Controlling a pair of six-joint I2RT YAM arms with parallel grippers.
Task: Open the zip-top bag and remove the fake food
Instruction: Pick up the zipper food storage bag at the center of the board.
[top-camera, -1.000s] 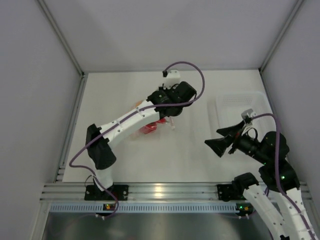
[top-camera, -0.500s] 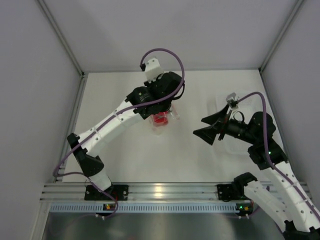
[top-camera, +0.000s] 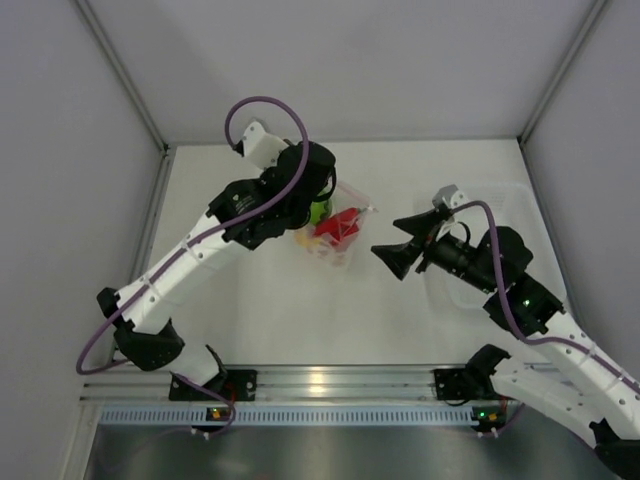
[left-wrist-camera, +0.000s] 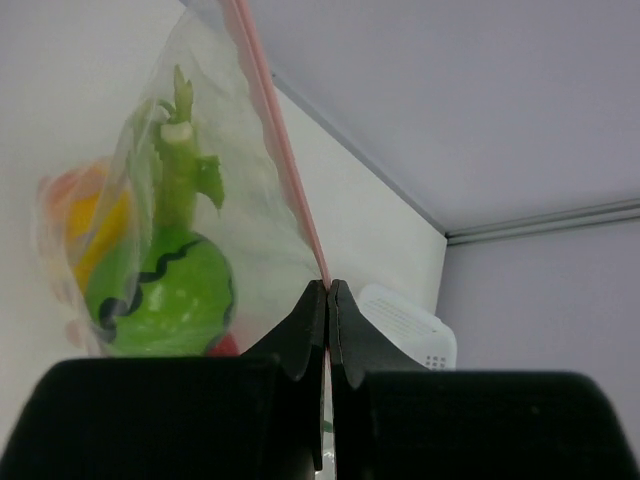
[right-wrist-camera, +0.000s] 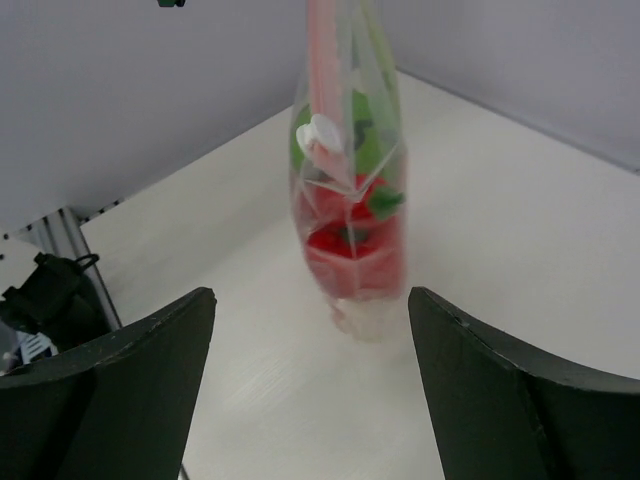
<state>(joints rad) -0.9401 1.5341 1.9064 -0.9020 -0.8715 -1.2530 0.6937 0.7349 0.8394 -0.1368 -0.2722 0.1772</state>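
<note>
Left wrist view shows the left gripper (left-wrist-camera: 327, 286) with its jaws pressed shut on the pink zip edge of the bag (left-wrist-camera: 262, 225), the food (left-wrist-camera: 165, 290) hanging inside. That arm stretches far forward, its wrist bent over mid-table. The right gripper (top-camera: 386, 237) is spread wide and empty, pointing left at the upright bag just ahead, its arm reaching over the tray (top-camera: 510, 200).

The left arm (top-camera: 190, 260) stretches far forward, the left gripper (left-wrist-camera: 327, 290) pinched tight on the bag (top-camera: 340, 238). The right arm (top-camera: 520, 300) bends inward, the right gripper (top-camera: 385, 238) gaping wide.
</note>
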